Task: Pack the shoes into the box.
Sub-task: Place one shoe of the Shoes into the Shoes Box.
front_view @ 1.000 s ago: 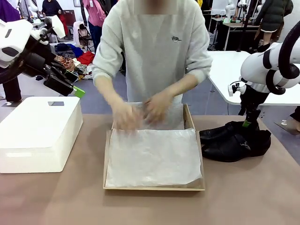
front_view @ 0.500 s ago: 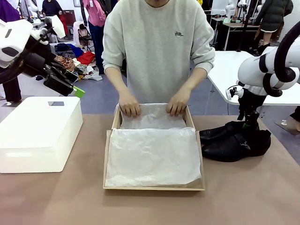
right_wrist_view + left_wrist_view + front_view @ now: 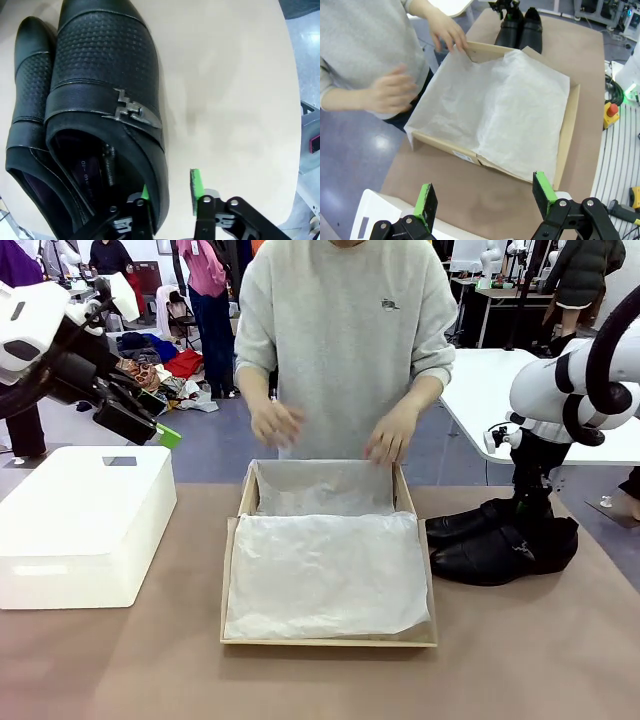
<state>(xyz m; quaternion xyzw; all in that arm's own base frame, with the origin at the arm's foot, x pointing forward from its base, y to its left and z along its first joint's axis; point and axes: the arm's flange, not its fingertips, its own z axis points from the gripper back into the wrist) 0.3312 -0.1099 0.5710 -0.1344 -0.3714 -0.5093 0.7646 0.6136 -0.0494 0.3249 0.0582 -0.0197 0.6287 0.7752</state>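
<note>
well, the brown table (image 3: 520,660) carries two containers. the bigger one, a white box (image 3: 85,520) with rounded edges, sits shut at the robot's left. in the middle lies the cardboard box (image 3: 229,580), open, with white tissue paper (image 3: 325,575) spread over its inside and rising against the far wall. the pair of black shoes (image 3: 500,545) lies outside it on the table, side by side, just beside its right wall. the person's hands (image 3: 272,423) hover above the box's far edge, apart from the paper. the left gripper (image 3: 155,420) hangs above the white box, jaws spread wide and holding nothing. the right gripper (image 3: 170,192) is down at the farther shoe, jaws drawn partway in with the shoe's side wall between the pads; a strip of table shows between one pad and the leather, so it isn't clamped.
</note>
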